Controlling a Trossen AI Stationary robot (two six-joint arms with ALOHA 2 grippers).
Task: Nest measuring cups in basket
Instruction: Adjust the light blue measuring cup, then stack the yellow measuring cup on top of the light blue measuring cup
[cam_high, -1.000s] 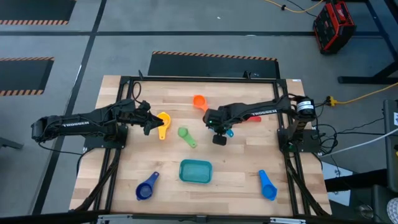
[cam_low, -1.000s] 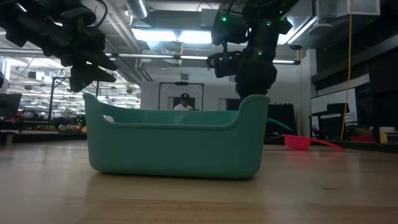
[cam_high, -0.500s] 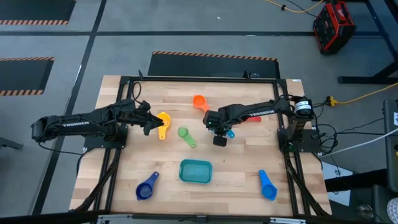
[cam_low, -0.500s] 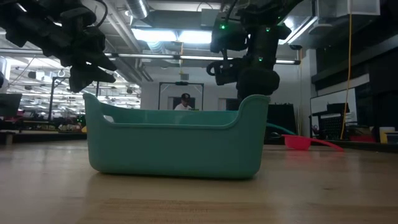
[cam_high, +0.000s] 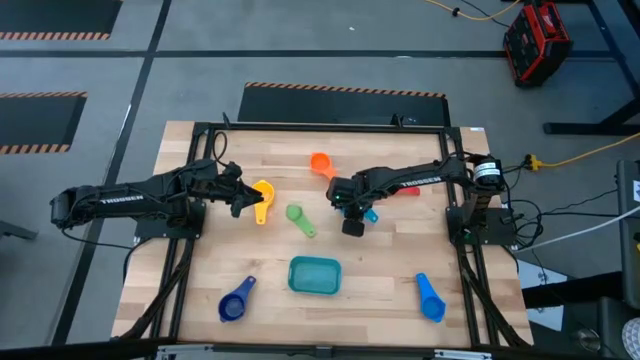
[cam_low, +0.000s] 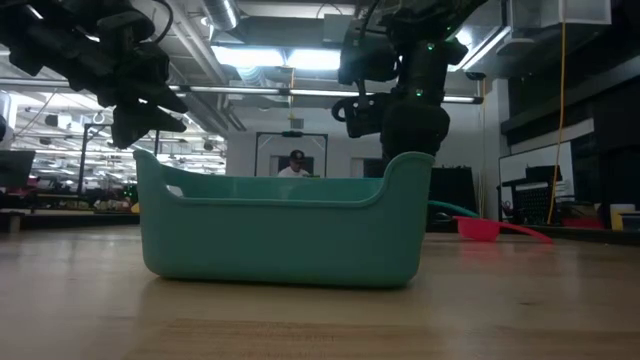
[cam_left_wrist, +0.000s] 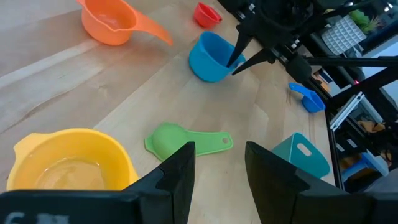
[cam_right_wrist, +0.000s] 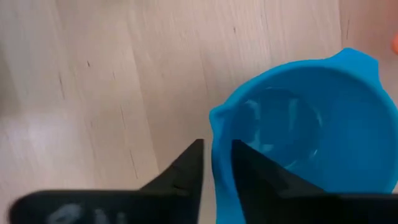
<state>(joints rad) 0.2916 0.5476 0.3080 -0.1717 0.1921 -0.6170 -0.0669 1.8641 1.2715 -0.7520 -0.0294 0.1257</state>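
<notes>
At frame centre, the light blue cup (cam_right_wrist: 298, 130) is straddled at its rim by the right gripper (cam_right_wrist: 216, 163), jaws narrow; a firm pinch is needed before lifting toward the basket (cam_high: 315, 275).

The left gripper (cam_left_wrist: 214, 168) hangs by the yellow cup (cam_left_wrist: 65, 162), jaws parted, empty.

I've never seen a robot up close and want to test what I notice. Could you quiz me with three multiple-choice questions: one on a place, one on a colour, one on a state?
1. The basket lies between which cups?
A. dark blue and blue
B. orange and red
C. yellow and green

2. The right jaws are at a cup of which colour?
A. red
B. light blue
C. orange

3. The basket is:
A. tipped over
B. holding one cup
C. empty

Answers: 1 A, one lies on each side of it. 2 B, that cup fills the right wrist view. 3 C, the high view shows only its bare floor.
</notes>
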